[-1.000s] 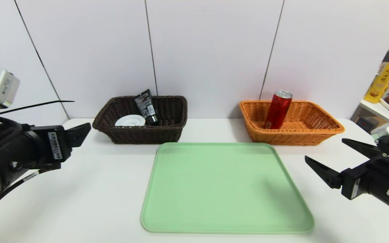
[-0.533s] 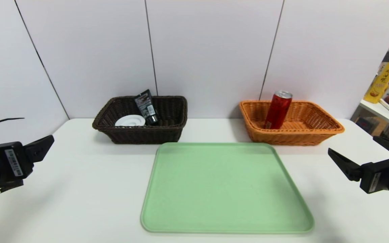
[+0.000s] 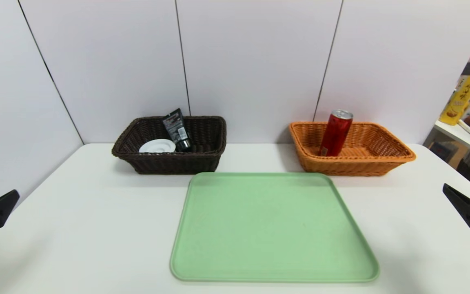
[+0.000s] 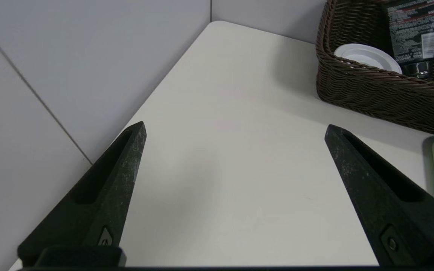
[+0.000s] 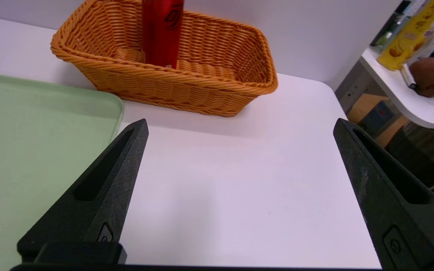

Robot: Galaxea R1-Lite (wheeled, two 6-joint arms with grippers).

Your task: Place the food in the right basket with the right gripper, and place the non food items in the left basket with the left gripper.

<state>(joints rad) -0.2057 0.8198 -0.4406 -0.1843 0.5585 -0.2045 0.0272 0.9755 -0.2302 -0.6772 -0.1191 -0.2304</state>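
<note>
A red can (image 3: 335, 132) leans inside the orange basket (image 3: 386, 160) at the back right; the right wrist view shows the can (image 5: 162, 32) in that basket (image 5: 209, 94) too. The dark brown basket (image 3: 169, 165) at the back left holds a black tube (image 3: 176, 128) and a white saucer (image 3: 157, 145), which also show as tube (image 4: 413, 34) and saucer (image 4: 365, 60) in the left wrist view. My left gripper (image 4: 236, 130) is open over bare table at the left edge, holding nothing. My right gripper (image 5: 239, 126) is open over bare table at the right edge, likewise holding nothing.
A light green tray (image 3: 273, 228) lies in the middle of the white table (image 3: 96, 212), in front of both baskets. A side desk (image 3: 469, 134) with boxes stands beyond the table's right edge. Grey wall panels close off the back and left.
Both arms have drawn back and outward toward the table's near corners, so only their fingertips remain in the head view. Can, tube and saucer have not moved.
</note>
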